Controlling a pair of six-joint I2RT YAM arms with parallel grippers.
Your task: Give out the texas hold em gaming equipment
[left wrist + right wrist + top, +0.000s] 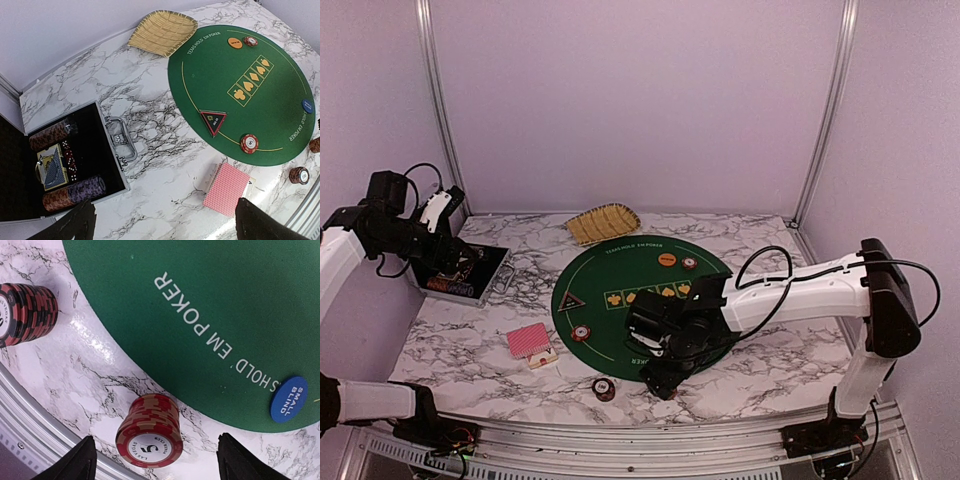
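Note:
A red-and-tan stack of poker chips [149,432] stands on the marble just off the green mat's near edge. My right gripper [155,467] hangs over it, open, with one finger on each side and clear of the stack. A darker chip stack [25,312] [604,388] sits to its left. A blue button [289,399] lies on the mat [200,290]. Red-backed cards [528,341] [226,188] lie left of the mat. On the mat are a black triangular button [213,120], a chip [249,143], an orange button [235,43] and another chip [250,41]. My left gripper [165,231] is open and holds nothing, high above the case.
The open silver metal case [112,155] [460,270] at the far left holds rolls of chips, a deck and dice. A yellow woven basket [603,222] [162,32] lies behind the mat. The table's metal front rail [30,405] runs close to the chip stacks.

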